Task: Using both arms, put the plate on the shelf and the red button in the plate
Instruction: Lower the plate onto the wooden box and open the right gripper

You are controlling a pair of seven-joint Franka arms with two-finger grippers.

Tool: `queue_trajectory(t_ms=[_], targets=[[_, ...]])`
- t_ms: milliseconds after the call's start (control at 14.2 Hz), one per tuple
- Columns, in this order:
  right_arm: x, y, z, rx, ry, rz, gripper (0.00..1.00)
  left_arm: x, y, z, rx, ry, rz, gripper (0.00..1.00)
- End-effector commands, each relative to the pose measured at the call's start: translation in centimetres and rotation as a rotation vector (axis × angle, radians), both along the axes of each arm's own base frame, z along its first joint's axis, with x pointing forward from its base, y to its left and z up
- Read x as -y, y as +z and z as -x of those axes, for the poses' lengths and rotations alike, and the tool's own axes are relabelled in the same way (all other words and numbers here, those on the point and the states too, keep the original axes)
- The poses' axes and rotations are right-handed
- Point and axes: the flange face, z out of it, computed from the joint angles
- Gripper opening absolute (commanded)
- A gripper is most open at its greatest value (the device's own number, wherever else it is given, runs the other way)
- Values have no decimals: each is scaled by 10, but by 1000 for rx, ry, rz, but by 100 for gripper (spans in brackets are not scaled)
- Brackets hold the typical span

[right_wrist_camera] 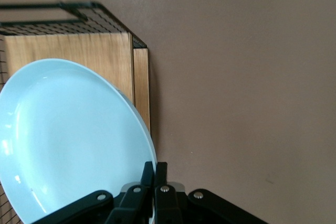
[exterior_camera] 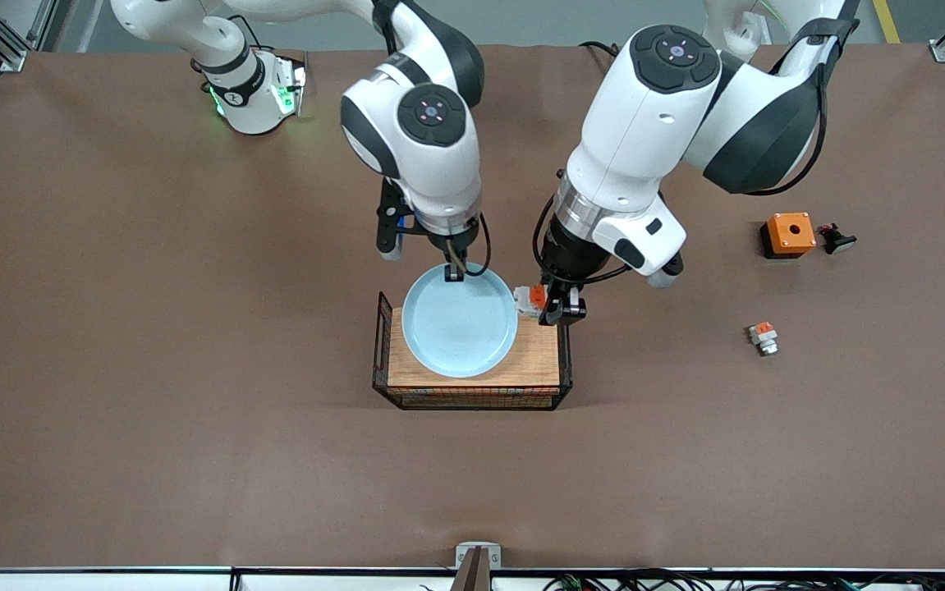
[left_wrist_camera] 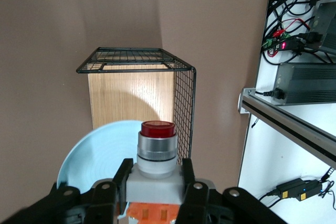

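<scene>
Mid-placement, both loads over the wire-sided wooden tray (exterior_camera: 472, 386) at centre frame in the front view.

Right gripper (exterior_camera: 456, 272), just above frame centre, clamped shut on the upper rim of the plate (exterior_camera: 460, 322); plate hanging over the tray's wooden floor, tilted in the right wrist view, whether already touching the wood impossible to tell. In the right wrist view, fingers (right_wrist_camera: 152, 179) pinched tight on the rim at bottom centre, plate (right_wrist_camera: 73, 135) filling the lower left.

Left gripper (exterior_camera: 558, 310), right of centre, closed on the red button (exterior_camera: 529, 300), held over the tray's corner beside the plate's rim. In the left wrist view, button (left_wrist_camera: 156, 153) at bottom centre, red cap pointing away, white body squeezed between the fingers (left_wrist_camera: 123, 174).

Elsewhere, untouched at the right of the front view: orange box (exterior_camera: 788, 235), a small black piece (exterior_camera: 835, 239), a white-orange part (exterior_camera: 763, 337).

Next, by judgement: lower the plate flat onto the wood and release; bring the button down without knocking the plate's rim or the mesh wall, then release.
</scene>
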Motion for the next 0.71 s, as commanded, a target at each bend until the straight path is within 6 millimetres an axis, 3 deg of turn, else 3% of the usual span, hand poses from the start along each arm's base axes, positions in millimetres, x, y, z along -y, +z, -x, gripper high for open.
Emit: queue_trajectory(t_ms=[0, 636], targets=[[-13, -6, -4, 28, -28, 23, 0, -6, 9, -2, 27, 0, -9, 21], [-24, -23, -1, 50, -22, 48, 1, -14, 10, -5, 26, 2, -14, 21]])
